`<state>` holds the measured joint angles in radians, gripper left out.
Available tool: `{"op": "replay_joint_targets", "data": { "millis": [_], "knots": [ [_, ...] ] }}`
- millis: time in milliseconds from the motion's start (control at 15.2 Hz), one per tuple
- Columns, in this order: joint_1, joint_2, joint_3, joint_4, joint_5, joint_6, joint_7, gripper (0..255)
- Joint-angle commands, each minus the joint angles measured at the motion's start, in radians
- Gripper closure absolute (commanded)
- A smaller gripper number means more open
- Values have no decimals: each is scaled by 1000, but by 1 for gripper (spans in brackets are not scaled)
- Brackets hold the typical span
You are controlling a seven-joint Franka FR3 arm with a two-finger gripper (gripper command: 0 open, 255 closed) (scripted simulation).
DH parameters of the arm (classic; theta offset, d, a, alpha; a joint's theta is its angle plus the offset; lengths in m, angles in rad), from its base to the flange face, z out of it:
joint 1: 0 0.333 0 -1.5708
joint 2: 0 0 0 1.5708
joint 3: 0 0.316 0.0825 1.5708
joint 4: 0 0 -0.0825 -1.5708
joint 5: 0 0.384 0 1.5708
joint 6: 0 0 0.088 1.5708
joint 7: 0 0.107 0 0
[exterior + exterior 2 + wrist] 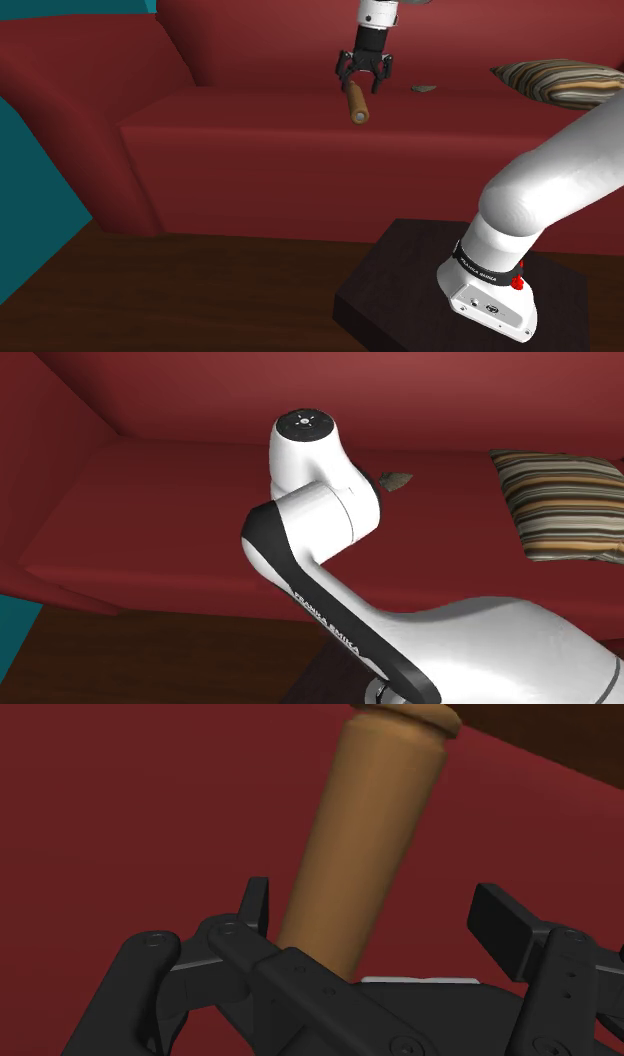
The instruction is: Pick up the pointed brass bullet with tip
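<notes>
Where the red sofa seat (250,140) runs across the middle of the shoulder view, a brown bullet (357,103) is laid near the seat's front edge, a little above the middle of the frame. The black gripper (363,72) is hung right over it, and its two fingers are spread wide apart. In the wrist view the bullet (370,834) is seen between the fingers (255,904), closer to one, and is not squeezed. A striped pillow (560,80) is placed at the upper right, and a small grey thing (425,88) is laid between pillow and gripper.
</notes>
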<state>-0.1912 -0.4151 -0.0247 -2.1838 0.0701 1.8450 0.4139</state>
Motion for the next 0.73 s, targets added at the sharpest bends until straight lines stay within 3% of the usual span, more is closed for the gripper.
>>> {"op": "replay_joint_targets", "data": {
  "millis": [0,132,660],
  "knots": [
    [-22,45,-18,41,2,31,24,0],
    [-35,76,-29,66,5,55,43,0],
    [-34,81,-29,-31,9,156,34,0]
  ]
}}
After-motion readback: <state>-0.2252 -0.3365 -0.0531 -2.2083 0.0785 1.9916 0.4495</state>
